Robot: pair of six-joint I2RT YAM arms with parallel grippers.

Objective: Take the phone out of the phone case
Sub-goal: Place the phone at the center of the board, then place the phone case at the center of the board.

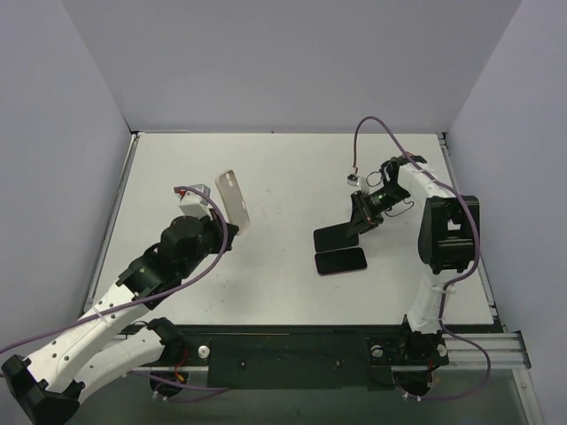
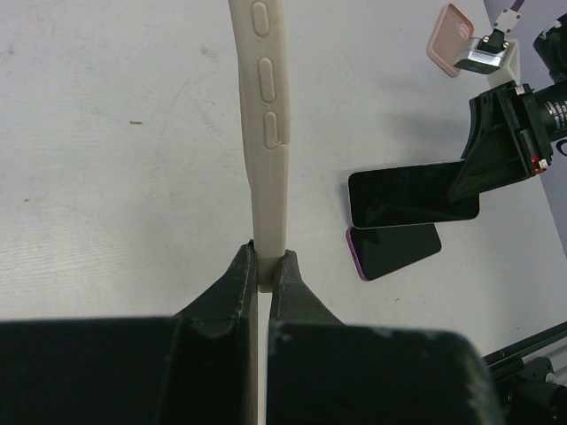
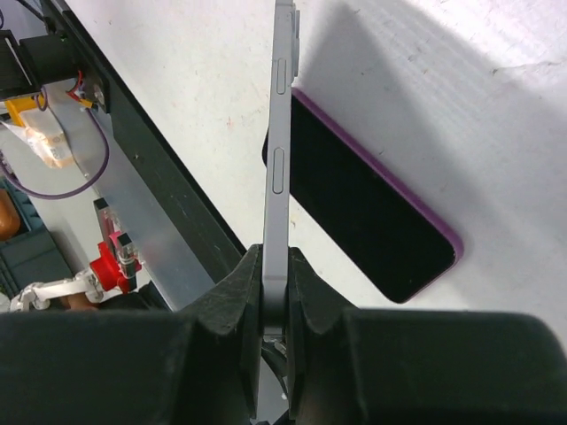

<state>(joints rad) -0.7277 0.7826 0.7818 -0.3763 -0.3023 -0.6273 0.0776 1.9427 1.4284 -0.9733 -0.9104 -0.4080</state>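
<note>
My left gripper [image 1: 215,219] [image 2: 264,266] is shut on the bottom edge of an empty cream phone case [image 1: 233,199] [image 2: 264,133], which it holds upright above the table's left half. The right gripper [image 1: 363,215] [image 3: 276,266] is shut on the end of a bare grey-edged phone [image 1: 337,237] [image 3: 281,133] with a black screen. That phone [image 2: 412,195] hangs tilted just above the table at the right. Case and phone are well apart.
A second phone with a purple rim [image 1: 342,261] [image 3: 372,212] [image 2: 399,251] lies flat, screen up, right beside and partly under the held phone. A small pink-and-white part [image 2: 461,44] hangs on the cable behind the right gripper. The table's metal front rail [image 3: 133,177] lies close by.
</note>
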